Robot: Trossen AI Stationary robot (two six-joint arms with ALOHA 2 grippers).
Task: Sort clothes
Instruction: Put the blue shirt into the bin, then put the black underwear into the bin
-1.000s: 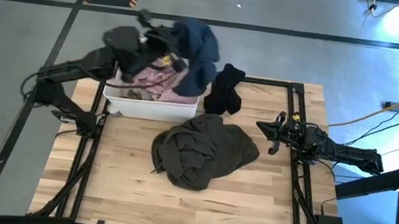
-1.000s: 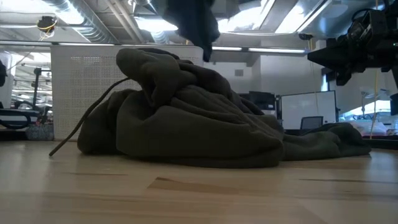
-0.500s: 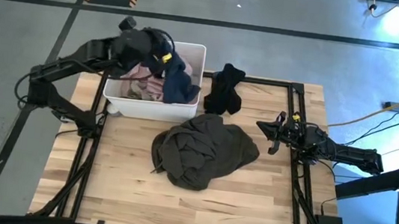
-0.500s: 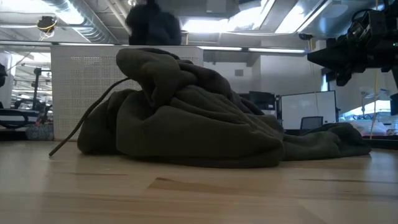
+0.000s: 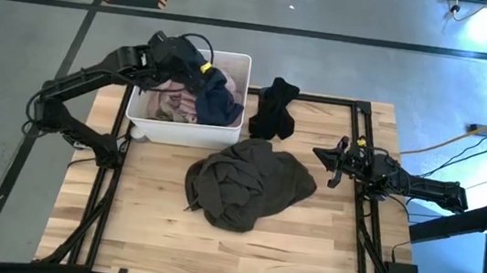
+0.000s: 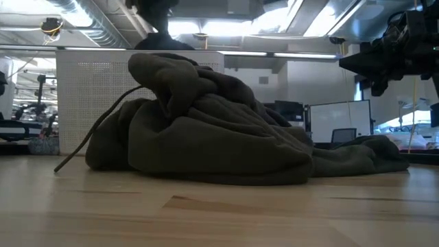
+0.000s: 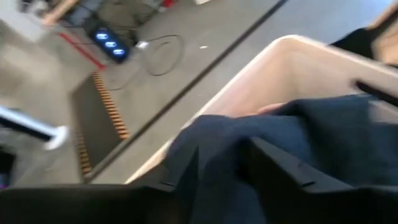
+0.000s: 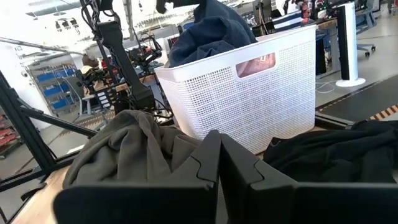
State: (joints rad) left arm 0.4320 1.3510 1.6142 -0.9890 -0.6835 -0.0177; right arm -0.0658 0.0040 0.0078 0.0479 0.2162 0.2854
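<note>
The white tub stands at the table's far left, holding a pale pink garment and a navy blue garment. My left gripper hangs over the tub, and in its wrist view its fingers stand apart with navy cloth between them. A black garment lies on the table to the right of the tub. The large olive-grey garment lies heaped mid-table. My right gripper waits shut at the table's right side, clear of everything. My left gripper comes at the navy garment from above, over the tub. A fold of the navy cloth lies between its two parted fingers. Whether the fingers touch the cloth, I cannot tell. The garment rests in the tub.
Black frame rails run along the table's left and right sides. Bare wood lies near the front edge and around the olive heap. In the right wrist view the tub stands behind the olive garment.
My left gripper has swung the navy garment from high behind the tub, toward the table's left and down. The garment, held up and spread a second ago, now lies in the tub's right part.
</note>
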